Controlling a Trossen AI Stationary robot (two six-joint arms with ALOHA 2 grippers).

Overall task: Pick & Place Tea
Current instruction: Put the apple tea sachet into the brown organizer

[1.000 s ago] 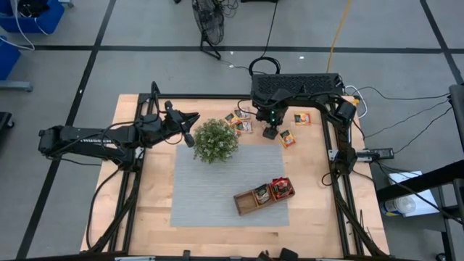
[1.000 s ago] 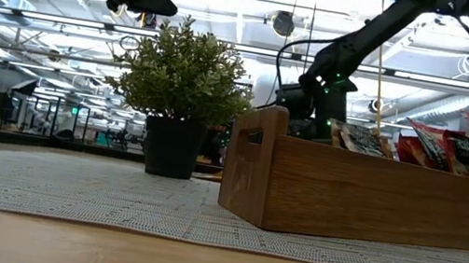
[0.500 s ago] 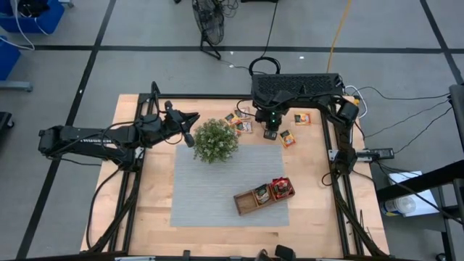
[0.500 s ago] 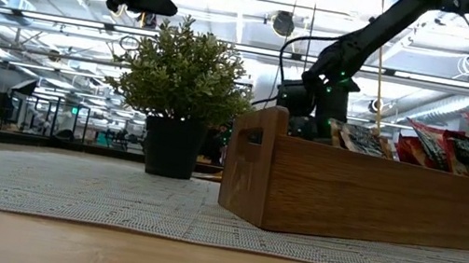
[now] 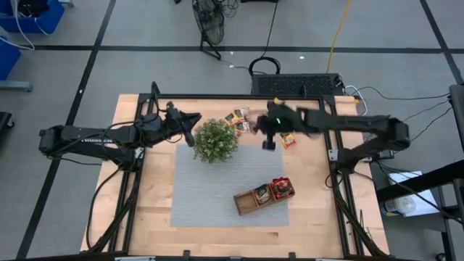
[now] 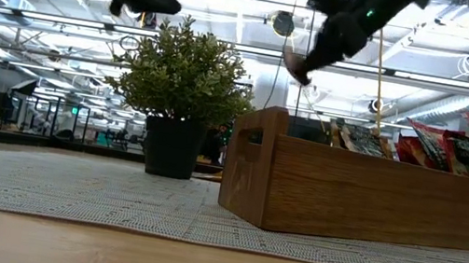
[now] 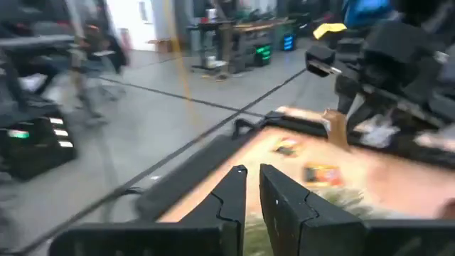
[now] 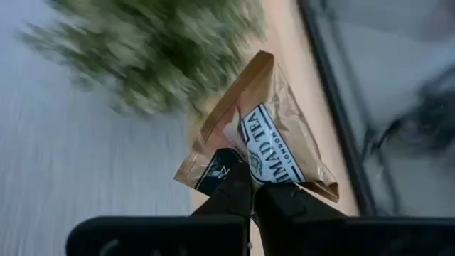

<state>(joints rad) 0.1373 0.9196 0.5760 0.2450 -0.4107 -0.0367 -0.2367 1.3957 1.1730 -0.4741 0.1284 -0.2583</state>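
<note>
My right gripper [image 8: 253, 186] is shut on a tan tea sachet [image 8: 274, 135] with a dark corner and a white label. In the low view it hangs high above the wooden tray [image 6: 375, 196], and in the high view it is just right of the plant [image 5: 214, 140]. More tea sachets [image 5: 238, 120] lie flat on the far part of the table, another [image 5: 288, 139] beside my right arm, and several stand in the tray's right compartment [image 5: 281, 188]. My left gripper [image 5: 190, 127] hovers left of the plant, fingers nearly together, holding nothing. My right gripper pinches the sachet between its two fingers at one edge [image 8: 250, 171], near the dark corner. The rest of the sachet sticks out past the fingertips. In the low view the fingers slant downward and the sachet [image 6: 295, 65] hangs at their ends, clear of table and tray.
The tray sits on a grey mat [image 5: 217, 188] at its near right corner, its left compartment bare. The potted plant [image 6: 180, 85] stands on the mat's far edge between the two grippers. Black frame rails run along the table's sides.
My right gripper has risen from the sachets on the table's far side, carrying one sachet lifted clear, now well above the tray's rim in the low view. The arm has swung, now reaching in from the table's right. The left arm has kept still.
</note>
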